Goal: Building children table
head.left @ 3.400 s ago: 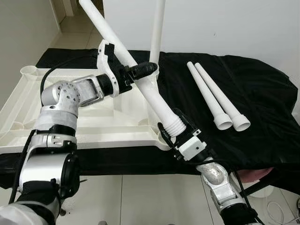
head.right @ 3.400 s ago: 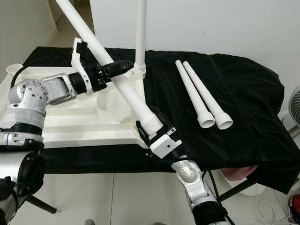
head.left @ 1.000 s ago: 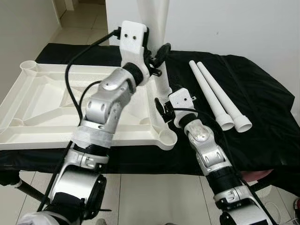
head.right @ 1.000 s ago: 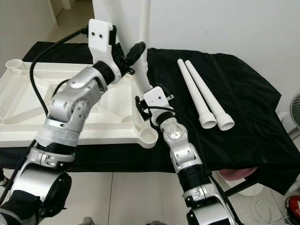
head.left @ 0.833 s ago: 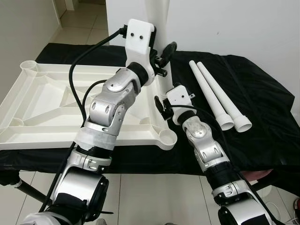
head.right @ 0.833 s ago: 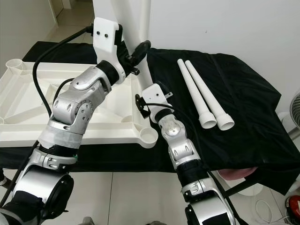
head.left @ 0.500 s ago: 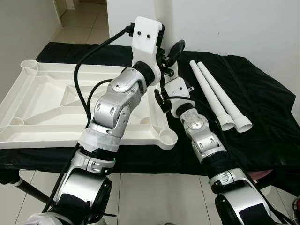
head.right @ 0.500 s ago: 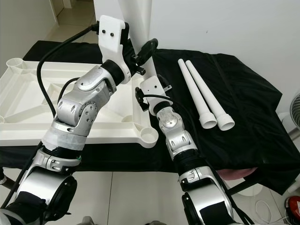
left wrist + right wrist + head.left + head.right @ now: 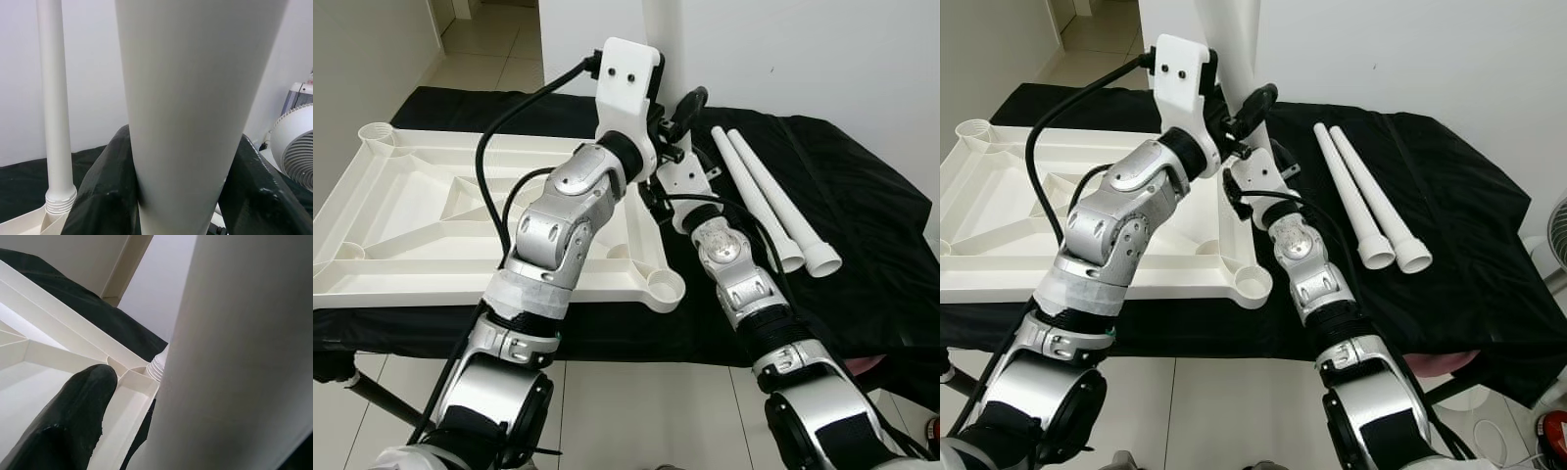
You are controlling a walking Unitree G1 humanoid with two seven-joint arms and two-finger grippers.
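My two arms are shiny silver with round joints and little dimples on them. Black rings and black bands sit between the silver parts. Each wrist has a white boxy block; the one on my left arm (image 9: 558, 220), at about 12 o'clock, has two small dark holes. A thick black cable loops out from it. My right arm (image 9: 736, 274) has thin black wires along it. My fingers (image 9: 68, 431) are black and rounded.

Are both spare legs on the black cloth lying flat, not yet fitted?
Yes, the two loose legs lie side by side on the black cloth, to the robot's right of the upturned tabletop.
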